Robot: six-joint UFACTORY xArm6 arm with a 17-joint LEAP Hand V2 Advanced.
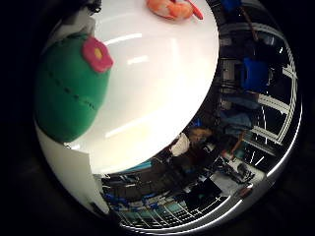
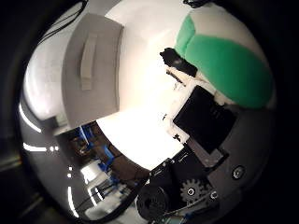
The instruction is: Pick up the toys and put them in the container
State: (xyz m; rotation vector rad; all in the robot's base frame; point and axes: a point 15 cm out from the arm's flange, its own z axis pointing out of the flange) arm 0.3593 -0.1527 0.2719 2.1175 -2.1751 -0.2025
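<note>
A green plush cactus [image 1: 69, 93] with a pink flower [image 1: 97, 53] is held in my right hand, close to my palm. My right hand [image 2: 205, 121] is closed around it. One white and black finger reaches out nearly straight, and its tip rests against the cactus's green side [image 2: 224, 65]. An orange plush toy [image 1: 172, 9] lies farther off on the white table. A grey container [image 2: 91, 74] with a bar handle [image 2: 87, 63] stands on the table.
The table's edge [image 1: 197, 118] runs close by. Beyond it is a dim room with blue chairs [image 1: 256, 73] and cluttered desks.
</note>
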